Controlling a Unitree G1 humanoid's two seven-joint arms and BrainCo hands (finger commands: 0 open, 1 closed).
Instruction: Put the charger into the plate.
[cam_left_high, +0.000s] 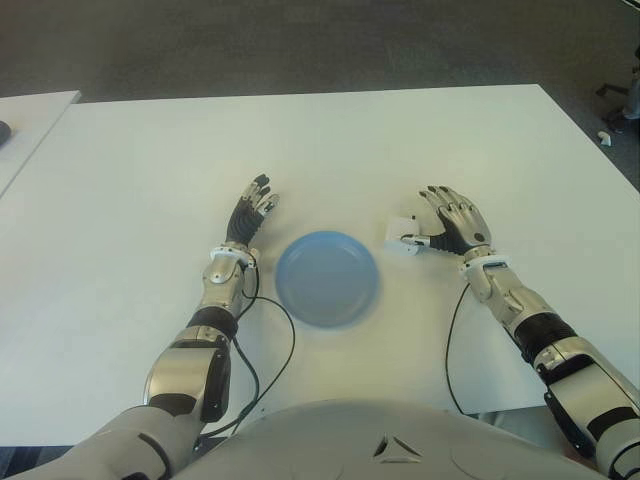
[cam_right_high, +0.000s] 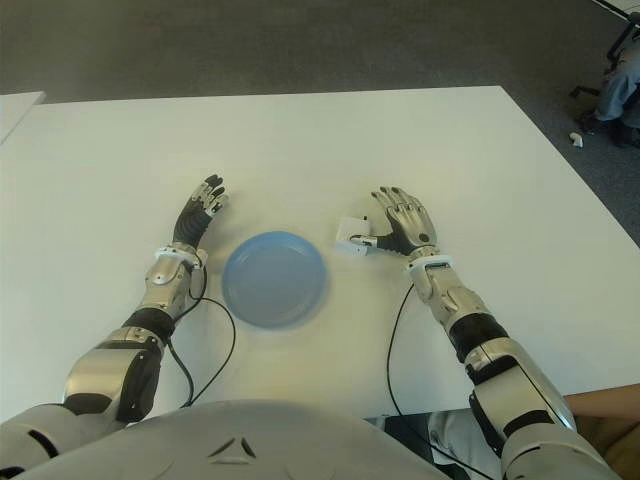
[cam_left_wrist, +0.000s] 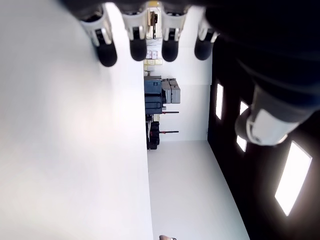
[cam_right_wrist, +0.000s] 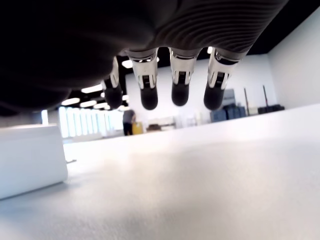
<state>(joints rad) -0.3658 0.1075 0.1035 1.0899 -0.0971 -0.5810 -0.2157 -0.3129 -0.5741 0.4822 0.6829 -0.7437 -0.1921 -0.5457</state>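
So we've got a big white table (cam_left_high: 330, 140) with a smooth matte top, and sitting on it in front of us is the plate (cam_left_high: 327, 277), a round, shallow, light-blue dish that looks like plain plastic, nothing in it.

The charger (cam_left_high: 403, 236) is a small boxy white block with squared edges, lying on the table just to the right of the plate, not in it. From our right wrist camera it shows as a flat-sided white cuboid (cam_right_wrist: 30, 160) sitting on the tabletop off to the side of the palm.

Our right hand (cam_left_high: 456, 228) is right beside the charger, on its far side from the plate. The fingers (cam_right_wrist: 180, 75) are stretched out and hang above the table with a clear gap under the tips, so it's open and gripping nothing. The thumb looks very close to the charger, but we can't tell if it's actually touching.

Our left hand (cam_left_high: 250, 212) shows to the left of the plate, fingers spread out straight with dark rubbery tips (cam_left_wrist: 137, 47), holding nothing. Both forearms are metallic silver with black joints, and a thin black cable (cam_left_high: 275, 350) loops across the table near the left arm.
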